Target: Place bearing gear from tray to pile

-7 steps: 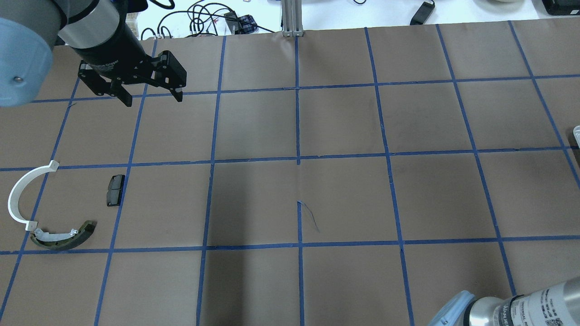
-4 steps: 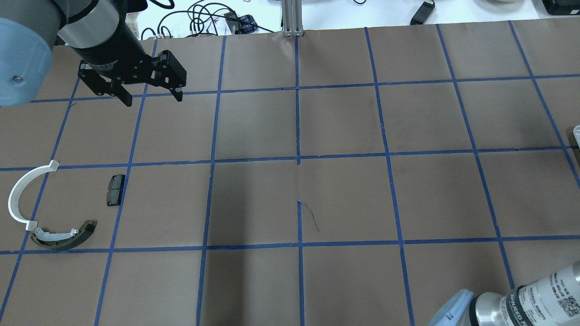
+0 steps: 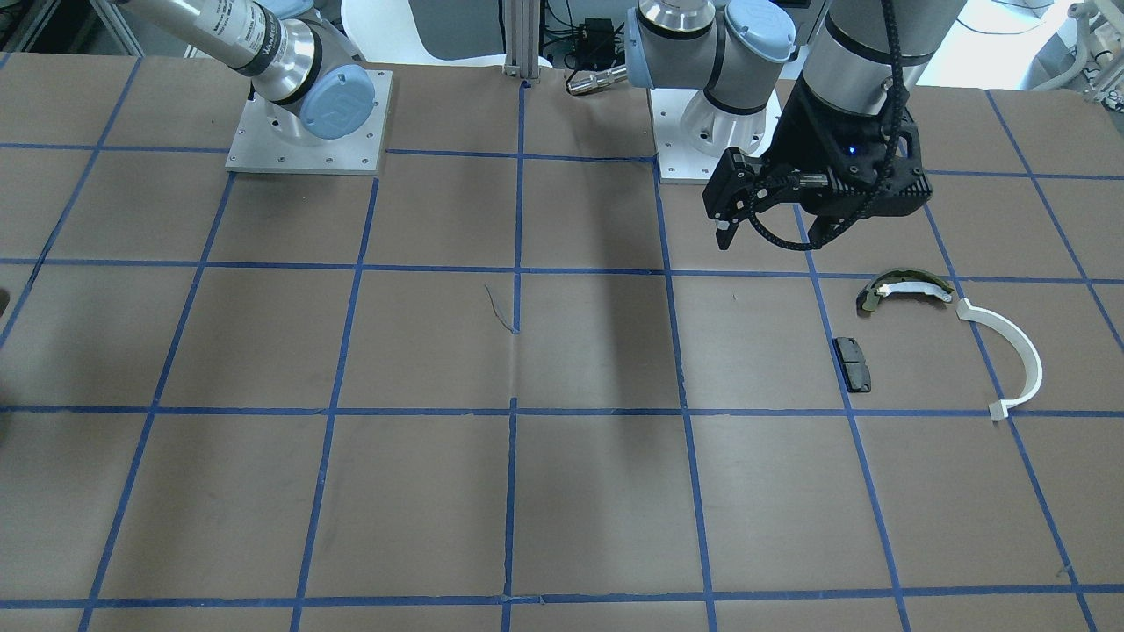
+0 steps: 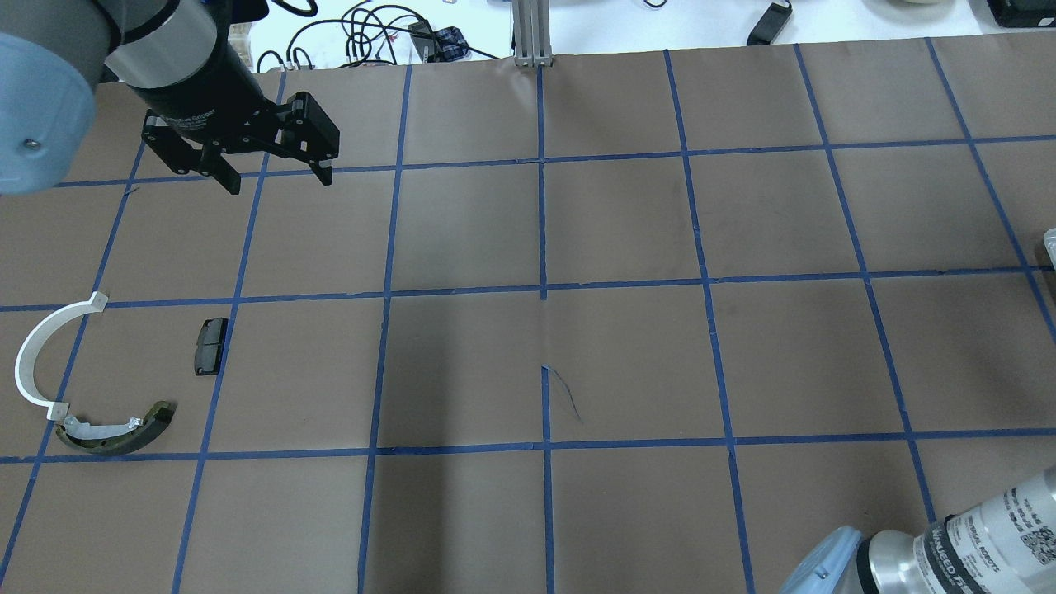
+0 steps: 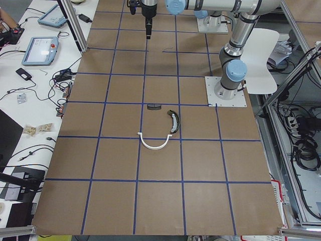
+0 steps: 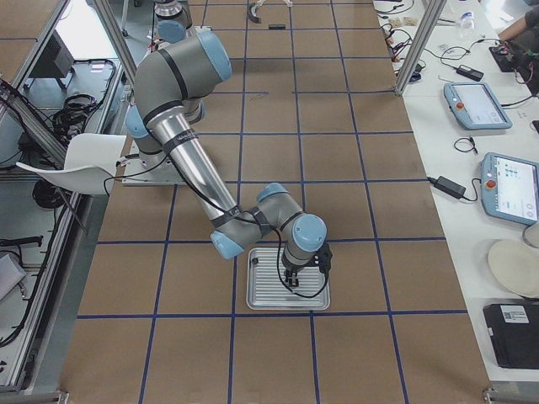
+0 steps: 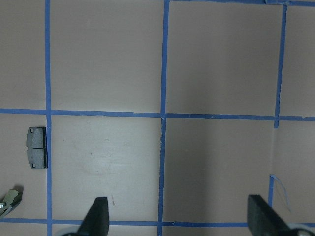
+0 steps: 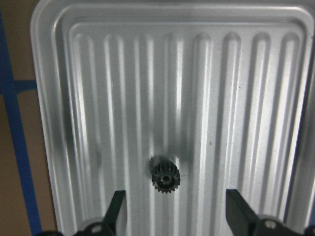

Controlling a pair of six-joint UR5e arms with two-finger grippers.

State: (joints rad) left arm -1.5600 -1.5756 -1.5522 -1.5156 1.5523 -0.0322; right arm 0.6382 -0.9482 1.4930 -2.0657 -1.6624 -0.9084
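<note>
We show the right gripper, fingers spread, poised over the gear in the tray at the bench's right end.

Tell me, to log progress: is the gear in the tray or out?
In. The gear lies on the ribbed tray, ahead of the open right claw, ungripped.

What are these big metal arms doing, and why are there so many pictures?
They are two robot arms at a table, each ending in a two-fingered pincer. Cameras look from above, the front, both table ends, and each wrist. The left pincer hangs open and empty above the table. Near it lie a white plastic arc, a brake shoe and a black brake pad. The right pincer, open too, hovers over a metal tray with one small black gear in it.
</note>
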